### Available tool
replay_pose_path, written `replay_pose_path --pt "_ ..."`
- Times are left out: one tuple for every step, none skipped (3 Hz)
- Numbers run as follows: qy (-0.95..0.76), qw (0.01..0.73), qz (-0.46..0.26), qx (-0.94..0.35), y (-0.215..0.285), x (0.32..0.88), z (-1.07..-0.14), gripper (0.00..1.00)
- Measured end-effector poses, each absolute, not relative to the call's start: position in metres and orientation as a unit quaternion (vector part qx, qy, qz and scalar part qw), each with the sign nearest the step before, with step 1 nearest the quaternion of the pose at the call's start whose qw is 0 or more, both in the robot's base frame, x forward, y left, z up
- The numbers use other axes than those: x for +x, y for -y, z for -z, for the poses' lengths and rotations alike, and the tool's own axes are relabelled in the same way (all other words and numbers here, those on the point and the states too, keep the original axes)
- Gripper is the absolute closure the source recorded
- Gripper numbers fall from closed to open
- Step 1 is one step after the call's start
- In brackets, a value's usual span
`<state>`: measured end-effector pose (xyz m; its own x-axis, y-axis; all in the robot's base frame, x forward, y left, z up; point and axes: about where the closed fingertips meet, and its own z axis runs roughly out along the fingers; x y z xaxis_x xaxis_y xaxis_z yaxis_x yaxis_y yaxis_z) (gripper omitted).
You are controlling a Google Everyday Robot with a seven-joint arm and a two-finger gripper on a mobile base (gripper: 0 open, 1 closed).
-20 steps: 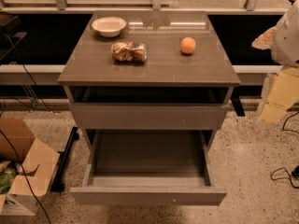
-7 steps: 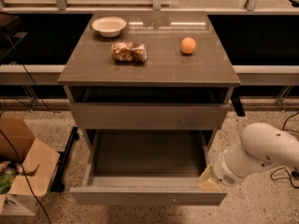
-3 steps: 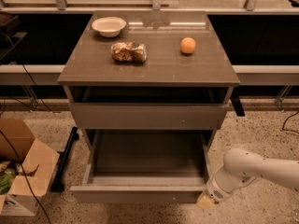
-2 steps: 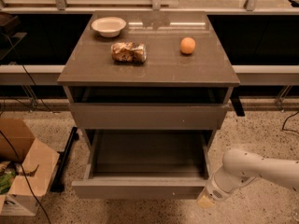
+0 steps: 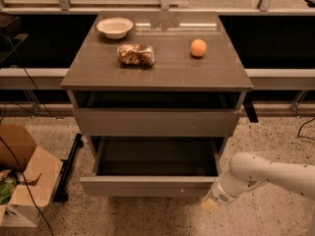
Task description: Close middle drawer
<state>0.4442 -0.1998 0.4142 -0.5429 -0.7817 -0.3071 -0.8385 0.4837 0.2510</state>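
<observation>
The middle drawer (image 5: 147, 186) is a wide grey-brown tray with a low front panel, pulled partway out of the cabinet low down. Its inside (image 5: 156, 156) looks empty and dark. My gripper (image 5: 212, 203) is at the end of the white arm (image 5: 266, 173) that comes in from the right. It sits at the right end of the drawer's front panel, close to the floor and against or just beside the corner.
Above is a grey drawer with a taller front panel (image 5: 157, 123). The cabinet top (image 5: 162, 70) holds a white bowl (image 5: 114, 27), a wrapped snack (image 5: 136, 54) and an orange (image 5: 198, 47). An open cardboard box (image 5: 22, 178) stands on the floor at the left.
My arm came in from the right and dropped to the drawer's front right corner. The middle drawer has slid back into the cabinet a little.
</observation>
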Motion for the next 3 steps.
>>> replay_pose_path --pt "-0.863 0.105 -0.166 -0.466 0.196 0.451 -0.418 1.00" --pt "-0.847 0.167 -0.131 -0.488 0.184 0.488 -0.429 1.00" --pt "-0.835 0.204 -0.129 -0.494 0.177 0.517 -0.428 1.00"
